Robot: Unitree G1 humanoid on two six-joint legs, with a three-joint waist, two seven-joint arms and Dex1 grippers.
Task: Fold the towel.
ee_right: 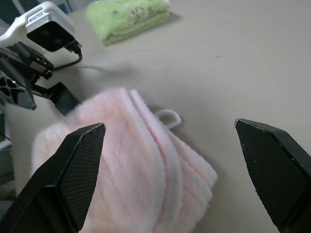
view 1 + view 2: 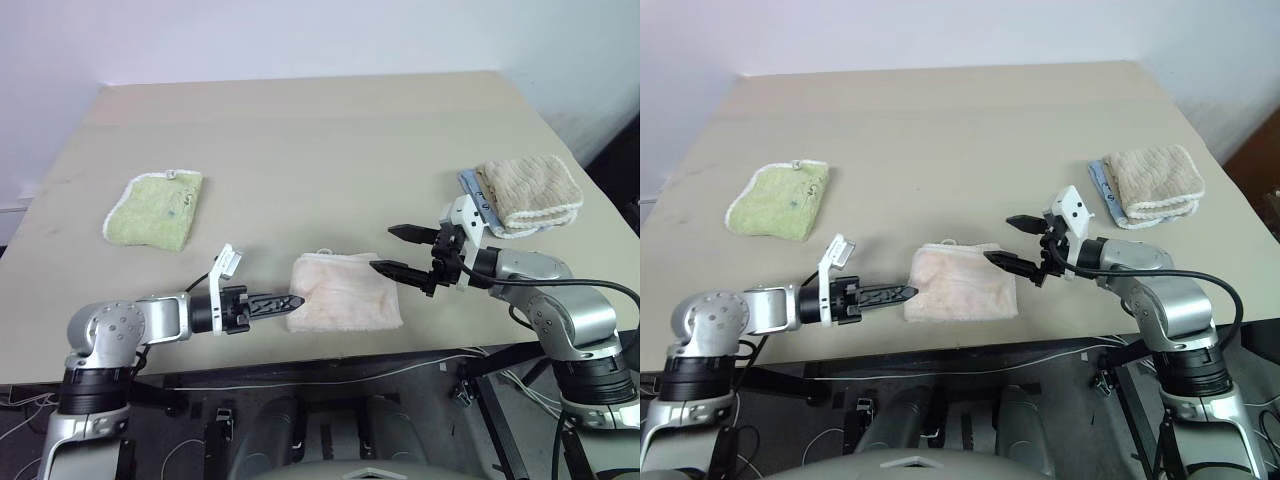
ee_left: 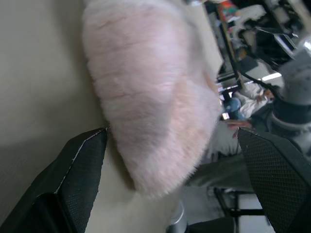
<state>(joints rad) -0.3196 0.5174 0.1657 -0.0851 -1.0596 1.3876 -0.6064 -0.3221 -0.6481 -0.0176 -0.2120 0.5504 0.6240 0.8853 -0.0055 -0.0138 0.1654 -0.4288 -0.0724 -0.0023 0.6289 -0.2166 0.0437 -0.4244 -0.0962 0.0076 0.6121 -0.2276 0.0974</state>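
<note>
Left eye view: the folded towel (image 2: 343, 291) is shown lying near the bench's (image 2: 300, 150) front edge, flanked by the left end effector (image 2: 285, 303) and right end effector (image 2: 398, 250), both spread apart and empty.

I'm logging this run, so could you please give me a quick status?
Left gripper and right gripper: jaws open, empty. Pink towel folded on table between them. Nothing in the way.
</note>
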